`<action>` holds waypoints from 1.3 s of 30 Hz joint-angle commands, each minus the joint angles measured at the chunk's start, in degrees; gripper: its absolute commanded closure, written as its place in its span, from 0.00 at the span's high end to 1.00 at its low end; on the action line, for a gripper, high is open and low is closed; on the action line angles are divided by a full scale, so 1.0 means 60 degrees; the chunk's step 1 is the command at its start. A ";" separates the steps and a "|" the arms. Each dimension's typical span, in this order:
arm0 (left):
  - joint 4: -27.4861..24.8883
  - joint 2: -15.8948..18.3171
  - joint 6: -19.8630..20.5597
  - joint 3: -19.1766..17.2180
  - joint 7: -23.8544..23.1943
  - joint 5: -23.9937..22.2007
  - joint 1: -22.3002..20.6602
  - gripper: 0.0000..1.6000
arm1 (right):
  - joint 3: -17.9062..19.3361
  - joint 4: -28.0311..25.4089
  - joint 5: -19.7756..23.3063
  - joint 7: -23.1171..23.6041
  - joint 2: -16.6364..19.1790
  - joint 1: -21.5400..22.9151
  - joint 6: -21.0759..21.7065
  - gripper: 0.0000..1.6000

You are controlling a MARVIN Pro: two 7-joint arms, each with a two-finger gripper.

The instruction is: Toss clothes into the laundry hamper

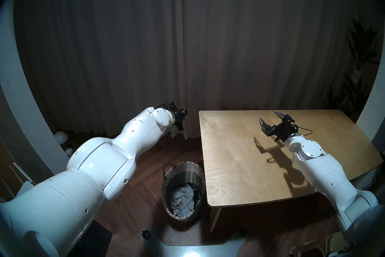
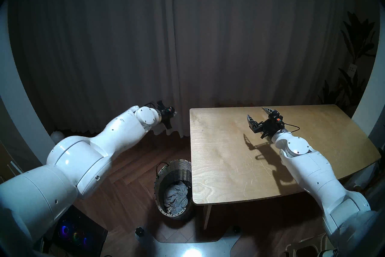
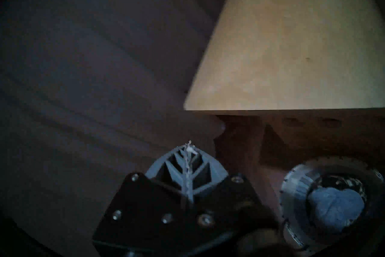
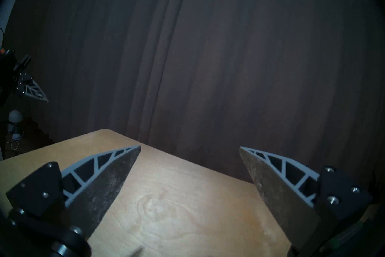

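The laundry hamper point(image 1: 183, 189) stands on the floor nearest the robot, pressed up against the tabletop's point(image 1: 233, 166) left edge near its front corner, a sensible spot since anything lifted off the wood needs only a short carry to drop in. Inside it lies a crumpled grey garment point(image 1: 182, 198) with a darker piece point(image 1: 196, 195) tucked at its right; the other clothes are not visible there, perhaps buried beneath. Nothing lies on the tabletop, so by my judgement the tossing is done or nearly so.

Beyond the hamper and to its right, the right end effector point(image 1: 270, 120) hovers over the tabletop's far half, fingers spread wide and holding nothing, likely poised because nothing remains to pick.

Farther back, up and slightly left of the hamper, the left end effector point(image 3: 188, 163) is raised in front of the curtain point(image 1: 187, 41), fingers pressed together on only a wisp of lint, which reads as an arm retiring after a drop.
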 commanded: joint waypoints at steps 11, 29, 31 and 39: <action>-0.0771 0.0686 -0.0838 -0.1936 0.1035 -0.1730 0.0243 0.00 | -0.0089 -0.0993 -0.0354 -0.0030 -0.0810 0.1522 -0.0078 1.00; -0.1945 0.0412 -0.1880 -0.2903 0.1614 -0.2831 0.1174 0.28 | -0.0874 -0.1004 -0.0897 -0.0418 -0.1849 0.2002 0.0045 1.00; -0.2112 0.0397 -0.2001 -0.2994 0.1689 -0.2929 0.1306 0.37 | -0.0967 -0.0941 -0.0964 -0.0477 -0.1926 0.2027 0.0062 1.00; -0.2687 0.0516 -0.2375 -0.3397 0.2090 -0.3265 0.1930 1.00 | -0.1248 -0.0651 -0.1221 -0.0713 -0.2128 0.2130 0.0112 1.00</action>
